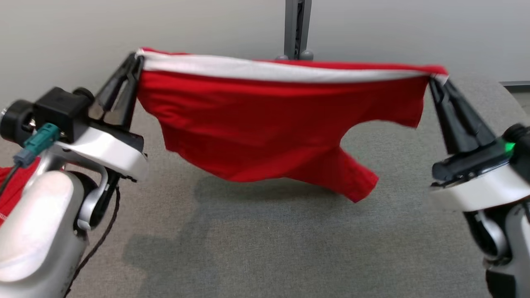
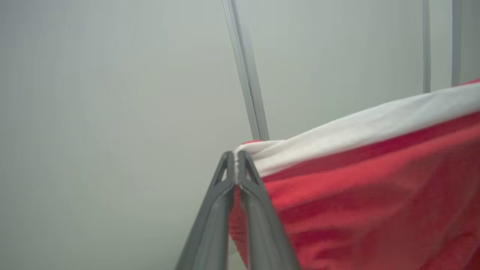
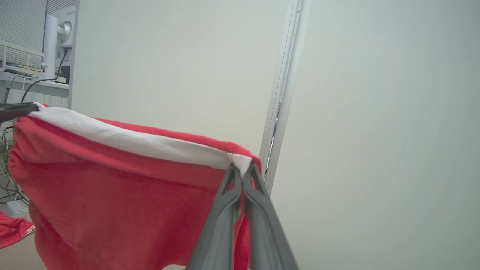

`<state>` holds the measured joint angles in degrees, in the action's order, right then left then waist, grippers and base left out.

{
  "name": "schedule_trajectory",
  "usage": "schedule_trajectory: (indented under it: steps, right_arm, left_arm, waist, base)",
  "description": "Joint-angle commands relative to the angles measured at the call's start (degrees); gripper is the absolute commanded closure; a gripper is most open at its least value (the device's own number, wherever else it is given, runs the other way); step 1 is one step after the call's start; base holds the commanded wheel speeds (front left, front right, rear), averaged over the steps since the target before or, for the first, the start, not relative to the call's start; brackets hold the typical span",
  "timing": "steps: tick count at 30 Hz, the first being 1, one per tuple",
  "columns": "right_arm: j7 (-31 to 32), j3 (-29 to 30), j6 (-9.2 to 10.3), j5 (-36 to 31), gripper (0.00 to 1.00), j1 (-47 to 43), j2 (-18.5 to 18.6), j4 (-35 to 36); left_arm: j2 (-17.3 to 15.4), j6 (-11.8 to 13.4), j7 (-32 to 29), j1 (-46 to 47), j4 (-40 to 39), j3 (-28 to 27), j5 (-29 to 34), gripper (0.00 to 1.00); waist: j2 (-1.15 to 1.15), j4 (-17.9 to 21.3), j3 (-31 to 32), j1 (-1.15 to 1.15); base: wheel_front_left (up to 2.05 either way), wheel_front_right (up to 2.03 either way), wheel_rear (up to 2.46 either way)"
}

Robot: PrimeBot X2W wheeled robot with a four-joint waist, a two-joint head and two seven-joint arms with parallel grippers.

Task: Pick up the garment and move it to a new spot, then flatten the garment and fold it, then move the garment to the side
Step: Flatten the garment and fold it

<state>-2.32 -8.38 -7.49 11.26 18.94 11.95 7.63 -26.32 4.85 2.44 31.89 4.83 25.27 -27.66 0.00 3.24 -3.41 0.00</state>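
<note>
The garment (image 1: 269,128) is red with a white band along its top edge. It hangs stretched in the air between my two grippers, above the grey table (image 1: 290,248). My left gripper (image 1: 134,62) is shut on the garment's left top corner, and my right gripper (image 1: 434,80) is shut on the right top corner. A sleeve hangs down at the lower right, close to the table. In the left wrist view the gripper (image 2: 236,155) pinches the white band of the garment (image 2: 375,187). In the right wrist view the gripper (image 3: 242,168) pinches the garment (image 3: 112,180) at its corner.
A grey upright post (image 1: 297,29) stands behind the table against a pale wall. More red cloth (image 1: 12,186) lies at the far left beside my left arm, and red cloth (image 3: 13,228) also shows low in the right wrist view. A desk with a monitor (image 3: 60,30) stands far off.
</note>
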Motion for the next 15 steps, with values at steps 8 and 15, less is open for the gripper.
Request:
schedule_trajectory:
  steps: [8,15]
  right_arm:
    - [3.9,3.3,0.00,0.5,1.00,4.1,1.6,5.7]
    - [3.3,4.5,0.00,1.6,1.00,7.8,0.3,2.8]
  left_arm:
    - [-2.6,1.4,-2.6,2.5,-7.0,-1.4,0.3,1.00]
    - [-1.9,0.6,-2.9,4.3,-6.5,-2.0,-1.8,1.00]
  waist:
    - [0.00,0.7,0.5,0.00]
    - [0.00,0.5,-4.0,0.00]
  base:
    - [0.00,0.00,0.00]
    - [0.00,0.00,0.00]
